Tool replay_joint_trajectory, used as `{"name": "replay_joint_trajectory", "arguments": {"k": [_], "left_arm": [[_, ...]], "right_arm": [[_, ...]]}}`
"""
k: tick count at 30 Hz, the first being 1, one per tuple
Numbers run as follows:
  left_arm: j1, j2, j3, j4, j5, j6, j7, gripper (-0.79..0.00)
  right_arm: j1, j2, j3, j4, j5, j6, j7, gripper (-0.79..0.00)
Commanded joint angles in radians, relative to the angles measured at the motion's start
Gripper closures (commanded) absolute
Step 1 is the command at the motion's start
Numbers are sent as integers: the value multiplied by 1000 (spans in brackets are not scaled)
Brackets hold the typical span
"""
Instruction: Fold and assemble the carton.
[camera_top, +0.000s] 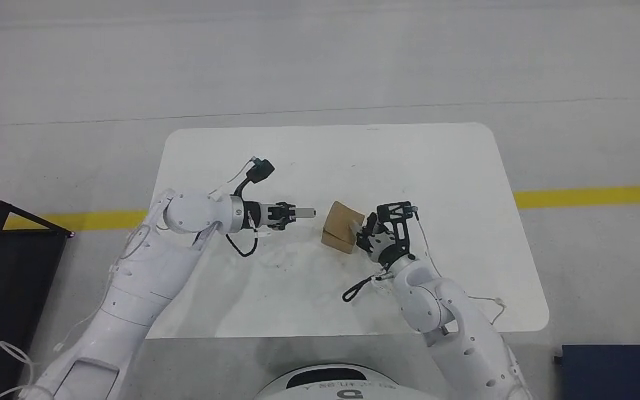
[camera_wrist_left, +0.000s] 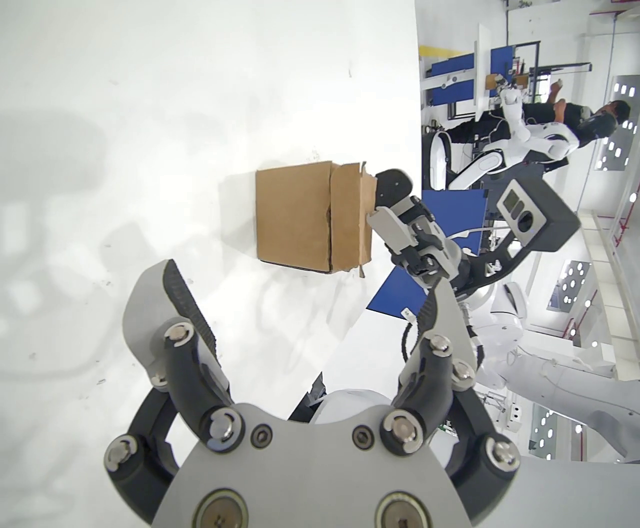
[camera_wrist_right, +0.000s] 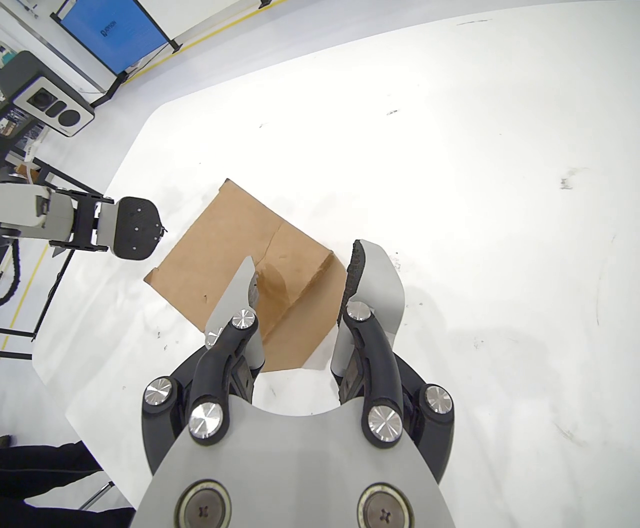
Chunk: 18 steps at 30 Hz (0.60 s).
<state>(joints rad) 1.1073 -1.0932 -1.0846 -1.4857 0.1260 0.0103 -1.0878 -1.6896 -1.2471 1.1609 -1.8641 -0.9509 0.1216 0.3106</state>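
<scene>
Fingers (camera_wrist_right: 372, 280) of your right gripper (camera_wrist_right: 305, 260): spread, gripping nothing, astride the flapped end of the cardboard carton (camera_wrist_right: 225, 250), seemingly touching it. Carton: mid-tabletop (camera_top: 450, 170), between both grippers. Left gripper (camera_wrist_left: 305, 277): fingers wide, empty, pointed at the carton, apart from it; your right is nearer.

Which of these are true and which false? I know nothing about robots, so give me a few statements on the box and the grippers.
1. A brown carton lies on the white table. True.
2. The left gripper is clamped on the carton. False: it is open and short of the carton.
3. The right gripper is open at the carton's edge. True.
4. The carton sits at a corner of the table. False: it lies near the middle.
</scene>
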Motion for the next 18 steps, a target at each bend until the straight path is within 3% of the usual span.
{"name": "replay_joint_trajectory", "arguments": {"k": [1,18], "left_arm": [[-3,1,5,12,24,-6,-2,-785],[-63,-18,96,112,39,-38,23,-785]], "right_arm": [[-2,0,-1,-4,-4,2,1,-391],[-18,0,-6,-23,-9,-15,-2,-382]]}}
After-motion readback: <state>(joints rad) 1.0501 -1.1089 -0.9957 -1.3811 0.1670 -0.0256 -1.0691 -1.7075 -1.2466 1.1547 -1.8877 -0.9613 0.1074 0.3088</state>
